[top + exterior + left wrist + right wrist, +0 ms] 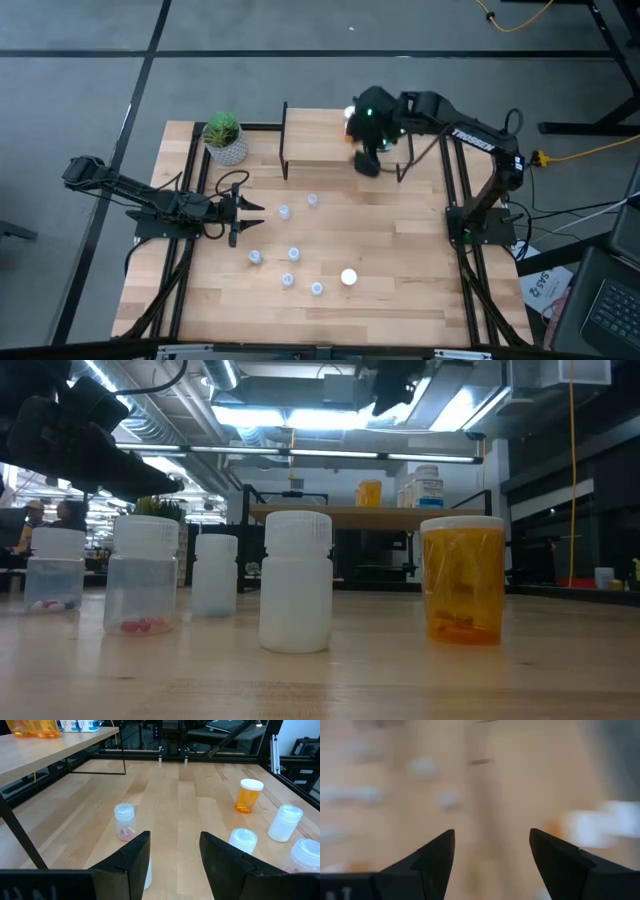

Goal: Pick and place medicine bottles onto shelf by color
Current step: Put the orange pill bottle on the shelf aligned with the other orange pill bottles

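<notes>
Several small clear bottles stand upright on the table, among them one (283, 212) just beyond my left gripper and another (294, 254) nearer the front. An orange bottle with a white cap (348, 277) stands near the front, close up in the low view (462, 580) beside a white bottle (296, 582). The wooden shelf (320, 140) stands at the far middle and bears orange (35, 727) and white bottles (80, 725). My left gripper (258, 216) is open and empty, low over the table's left half. My right gripper (367, 160) is open and empty above the shelf's right end.
A green plant in a white pot (224, 138) stands left of the shelf at the far edge. The shelf's black legs (122, 755) reach down to the table. Black frame rails (455, 230) run along both sides of the table.
</notes>
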Robot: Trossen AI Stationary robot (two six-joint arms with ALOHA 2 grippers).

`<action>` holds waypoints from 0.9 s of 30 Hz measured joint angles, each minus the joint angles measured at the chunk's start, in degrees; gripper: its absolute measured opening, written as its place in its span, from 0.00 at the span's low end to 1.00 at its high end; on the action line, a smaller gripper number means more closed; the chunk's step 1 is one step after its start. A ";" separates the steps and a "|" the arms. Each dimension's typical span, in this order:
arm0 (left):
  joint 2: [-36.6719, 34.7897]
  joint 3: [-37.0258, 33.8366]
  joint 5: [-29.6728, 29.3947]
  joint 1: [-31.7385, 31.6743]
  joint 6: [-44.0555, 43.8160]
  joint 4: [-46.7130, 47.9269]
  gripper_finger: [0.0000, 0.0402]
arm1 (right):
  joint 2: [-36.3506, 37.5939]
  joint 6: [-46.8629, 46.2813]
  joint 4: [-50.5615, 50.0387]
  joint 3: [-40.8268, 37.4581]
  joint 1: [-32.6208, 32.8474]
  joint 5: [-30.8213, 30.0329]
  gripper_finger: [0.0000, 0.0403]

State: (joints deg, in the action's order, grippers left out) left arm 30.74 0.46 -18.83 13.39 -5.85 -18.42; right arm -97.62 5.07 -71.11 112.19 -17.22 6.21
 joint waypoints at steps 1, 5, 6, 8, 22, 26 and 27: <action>0.00 -0.01 0.01 0.01 0.00 0.00 0.41 | 0.00 -1.23 -1.51 0.04 1.23 3.52 0.64; -0.01 0.00 0.01 0.00 0.01 0.00 0.41 | -0.34 -9.59 -7.24 0.04 7.59 4.97 0.64; 0.00 0.00 0.01 0.01 0.01 0.00 0.41 | -0.51 -11.93 -8.09 0.04 9.52 3.41 0.64; -0.02 0.01 0.02 0.00 0.00 0.00 0.41 | -0.72 -15.83 -8.39 -0.32 13.83 0.35 0.64; -0.02 0.01 0.02 0.02 0.00 0.00 0.41 | -0.63 -33.25 3.45 -17.51 39.64 -7.97 0.64; -0.02 -0.01 0.04 0.02 0.00 0.00 0.41 | -0.63 -33.60 13.33 -23.91 42.76 -8.03 0.64; -0.01 0.00 0.04 0.01 0.00 0.00 0.41 | -0.64 -33.59 15.73 -25.43 43.21 -8.06 0.64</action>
State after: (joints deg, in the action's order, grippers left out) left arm 30.73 0.46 -18.79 13.40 -5.85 -18.41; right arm -98.27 -28.52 -55.38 86.76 25.99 -1.86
